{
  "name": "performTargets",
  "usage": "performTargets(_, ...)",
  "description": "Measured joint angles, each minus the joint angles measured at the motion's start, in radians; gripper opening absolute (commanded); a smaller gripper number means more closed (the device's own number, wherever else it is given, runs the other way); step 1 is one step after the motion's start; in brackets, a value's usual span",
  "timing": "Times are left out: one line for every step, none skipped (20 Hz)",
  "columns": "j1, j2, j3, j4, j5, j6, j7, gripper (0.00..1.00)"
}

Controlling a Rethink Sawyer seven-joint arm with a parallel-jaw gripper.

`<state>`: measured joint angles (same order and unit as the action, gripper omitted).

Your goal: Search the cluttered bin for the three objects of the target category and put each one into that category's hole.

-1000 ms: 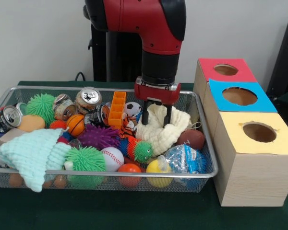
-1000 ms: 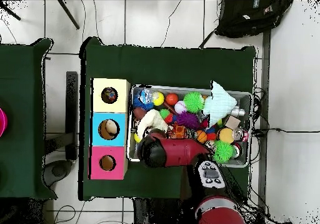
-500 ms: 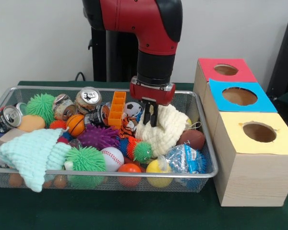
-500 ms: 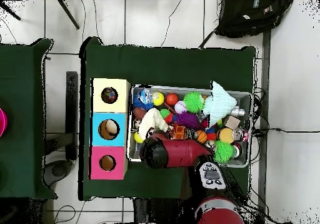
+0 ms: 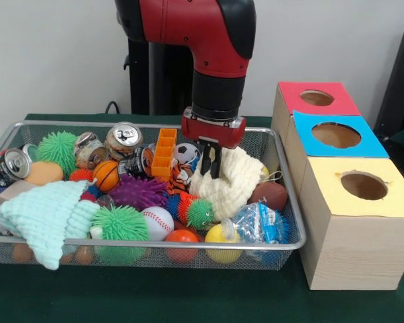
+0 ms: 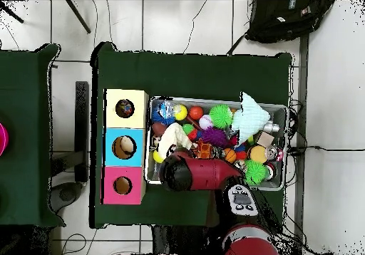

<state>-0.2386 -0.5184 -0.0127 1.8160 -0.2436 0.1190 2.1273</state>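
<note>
The cream knitted cloth [image 5: 230, 180], lying at the wire bin's [image 5: 286, 202] right end beside the boxes, is pinched at its upper edge by the closed gripper [image 5: 213, 161], presumably for lifting. Two cloths are counted, the other mint [image 5: 47, 214]. Three boxes are seen, lidded red [image 5: 316, 99], blue [image 5: 335, 134] and yellow [image 5: 361, 186].

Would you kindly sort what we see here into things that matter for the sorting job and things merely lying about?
Part of the job:
- cream knitted cloth
- gripper, shut on that cloth
- wire mesh bin
- wooden box with red, blue and yellow holed tops

Lying about:
- dented drink cans
- spiky green balls
- white baseball
- black bag on the floor
</note>
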Motion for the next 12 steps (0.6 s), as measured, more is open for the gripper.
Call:
performTargets(0.0, -0.001, 0.0, 0.0, 0.001, 0.0, 0.0, 0.0)
performTargets(0.0, -0.007, 0.0, 0.0, 0.004, 0.0, 0.0, 0.0)
performTargets(0.0, -0.011, 0.0, 0.0, 0.005, 0.0, 0.0, 0.0)
performTargets(0.0, -0.015, 0.0, 0.0, 0.005, 0.0, 0.0, 0.0)
performTargets(0.0, -0.02, 0.0, 0.0, 0.005, 0.0, 0.0, 0.0)
performTargets(0.0, -0.025, -0.001, 0.0, 0.005, 0.0, 0.0, 0.0)
performTargets(0.0, -0.026, -0.001, 0.0, 0.005, 0.0, 0.0, 0.0)
performTargets(-0.002, -0.034, -0.001, 0.0, 0.004, 0.002, 0.0, 0.0)
performTargets(-0.004, -0.038, -0.001, 0.001, 0.004, 0.003, 0.0, 0.0)
performTargets(-0.007, -0.043, -0.001, 0.0, 0.004, 0.006, 0.0, 0.0)
performTargets(-0.011, -0.047, 0.0, 0.001, 0.004, 0.009, 0.0, 0.0)
performTargets(-0.019, -0.052, 0.0, 0.001, 0.004, 0.013, 0.0, 0.0)
